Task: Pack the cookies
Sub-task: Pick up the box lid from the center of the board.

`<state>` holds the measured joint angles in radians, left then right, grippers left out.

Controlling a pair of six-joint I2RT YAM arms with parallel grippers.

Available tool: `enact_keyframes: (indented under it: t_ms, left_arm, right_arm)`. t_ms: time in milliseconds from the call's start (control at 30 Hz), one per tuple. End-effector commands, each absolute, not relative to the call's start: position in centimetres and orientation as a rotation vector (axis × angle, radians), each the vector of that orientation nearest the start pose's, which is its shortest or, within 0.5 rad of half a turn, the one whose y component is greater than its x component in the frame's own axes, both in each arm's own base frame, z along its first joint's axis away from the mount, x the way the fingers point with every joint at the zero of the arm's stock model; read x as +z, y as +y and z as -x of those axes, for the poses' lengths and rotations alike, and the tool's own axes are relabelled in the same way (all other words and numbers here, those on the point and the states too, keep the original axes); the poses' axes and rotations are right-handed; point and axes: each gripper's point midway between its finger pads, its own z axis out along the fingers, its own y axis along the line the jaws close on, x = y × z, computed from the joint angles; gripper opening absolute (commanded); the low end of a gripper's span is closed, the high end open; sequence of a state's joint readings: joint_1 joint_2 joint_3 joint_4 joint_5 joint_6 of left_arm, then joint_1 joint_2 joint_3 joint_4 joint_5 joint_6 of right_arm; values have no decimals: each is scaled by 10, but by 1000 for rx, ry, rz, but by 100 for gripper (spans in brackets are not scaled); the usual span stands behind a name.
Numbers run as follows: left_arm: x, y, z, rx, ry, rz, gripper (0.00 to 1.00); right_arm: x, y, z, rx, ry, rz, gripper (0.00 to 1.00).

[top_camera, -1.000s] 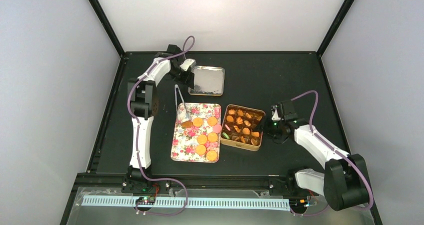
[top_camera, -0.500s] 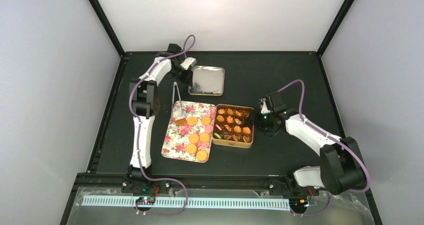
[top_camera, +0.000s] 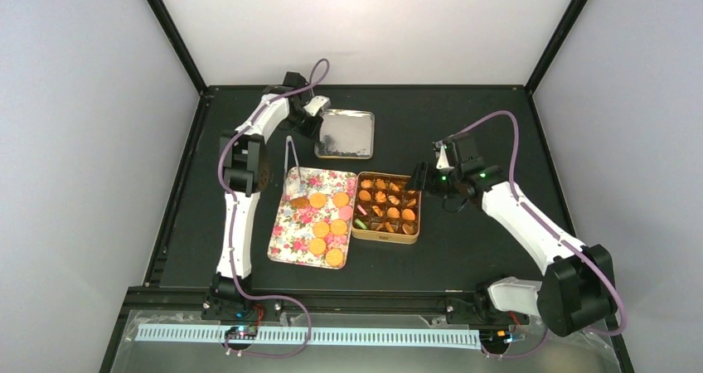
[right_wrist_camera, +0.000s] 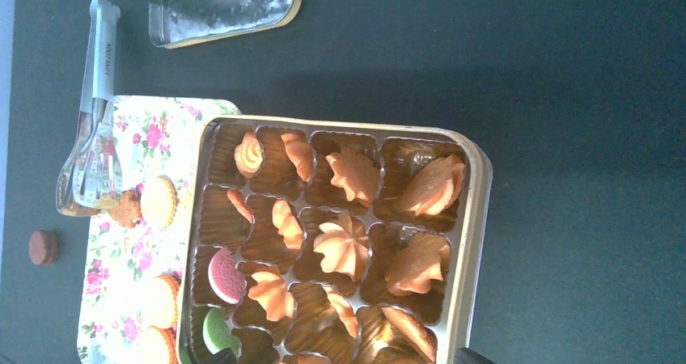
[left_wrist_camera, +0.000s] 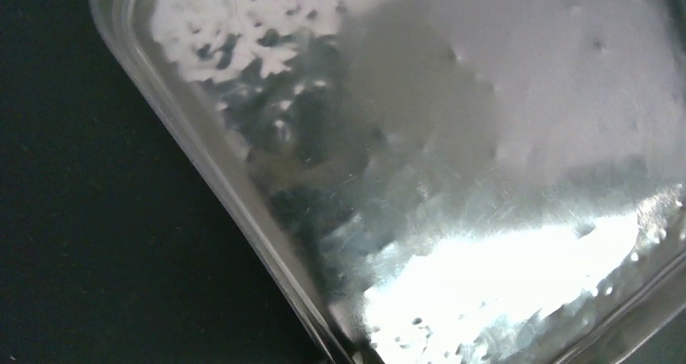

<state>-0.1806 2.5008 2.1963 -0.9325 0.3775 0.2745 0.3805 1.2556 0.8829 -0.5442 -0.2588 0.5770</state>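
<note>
The left gripper (top_camera: 313, 114) sits at the left edge of the silver lid (top_camera: 345, 134). Its wrist camera shows only shiny metal and black worktop, so I cannot tell whether its fingers are apart or together. Clear tongs (top_camera: 292, 167) lie with their tips on the floral tray (top_camera: 288, 234), touching a brown cookie.

The cookies (top_camera: 319, 228) still to be packed rest loose on that tray, and one dark brown cookie (right_wrist_camera: 42, 247) lies off it on the worktop. They look light, stiff and crumbly. A squeeze across the flat faces would likely crack them, so a gentle hold across the rim seems safest, or a scoop with the tongs. The rest already sit in the plastic compartments of the gold tin (top_camera: 385, 239), just beside the tray.

The right gripper (top_camera: 419, 179) hovers by the tin's far right corner, its fingers spread wide and holding nothing.
</note>
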Motion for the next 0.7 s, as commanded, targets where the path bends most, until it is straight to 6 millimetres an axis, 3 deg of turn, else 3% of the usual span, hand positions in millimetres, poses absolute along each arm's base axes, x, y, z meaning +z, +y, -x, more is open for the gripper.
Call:
enact_keyframes:
  t_ms: [0,100,200,467,667]
  left_arm:
    - [26,-167,-536,-476,2702,-721,5]
    - [32,-170,-535,-479,2701,-729,2]
    - [52,-169,-539,-461,2671,-720,2]
    - [127,-169,-555,-209,2494,-805,2]
    - [189,-190,-551,-10,2292,-974,2]
  right_arm:
    - [152,155,-293,631,2565,-118,71]
    - [156,149,-295,614,2543,-124,72]
    - [164,144,-302,630,2500,-129,73]
    - [166,147,-324,726,2457,-145,74]
    - [179,153,-335,739,2398,-57,74]
